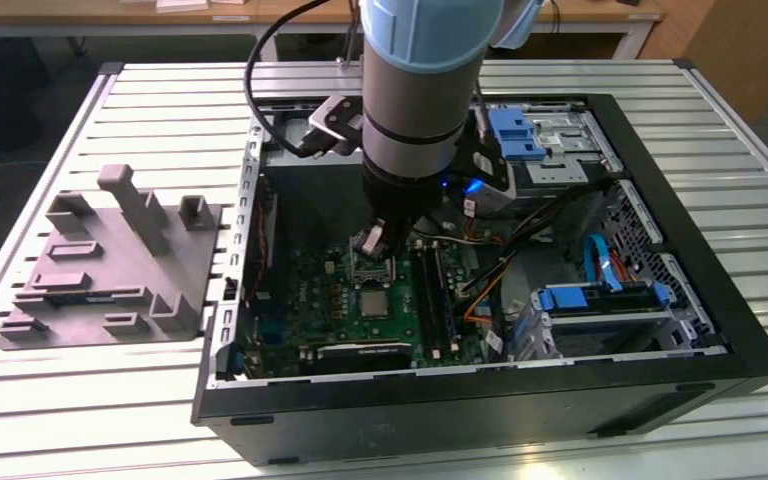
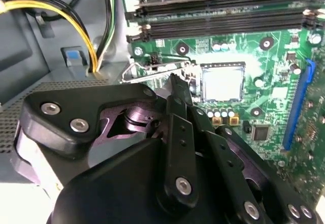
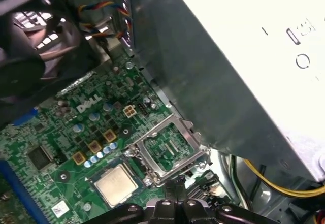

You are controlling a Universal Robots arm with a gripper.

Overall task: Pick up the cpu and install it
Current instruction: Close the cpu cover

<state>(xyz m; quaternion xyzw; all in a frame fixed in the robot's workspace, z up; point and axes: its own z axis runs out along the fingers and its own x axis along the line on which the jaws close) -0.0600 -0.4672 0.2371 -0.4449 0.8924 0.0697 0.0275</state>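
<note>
The cpu (image 3: 116, 184) is sitting in its socket on the green motherboard (image 3: 56, 132), just beside the gripper (image 3: 175, 183) and apart from its tips. The gripper's fingers are pressing together, hovering at the open metal socket frame (image 3: 167, 150), with the grey metal box (image 3: 228, 82) rising just beyond.

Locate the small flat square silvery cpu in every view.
Exterior view: the small square silvery cpu lies on the green motherboard, just camera-side of the black gripper.
Second wrist view: bright square, past the gripper.
First wrist view: pale square beside the open metal frame.
Shared landmark: the gripper.
</note>
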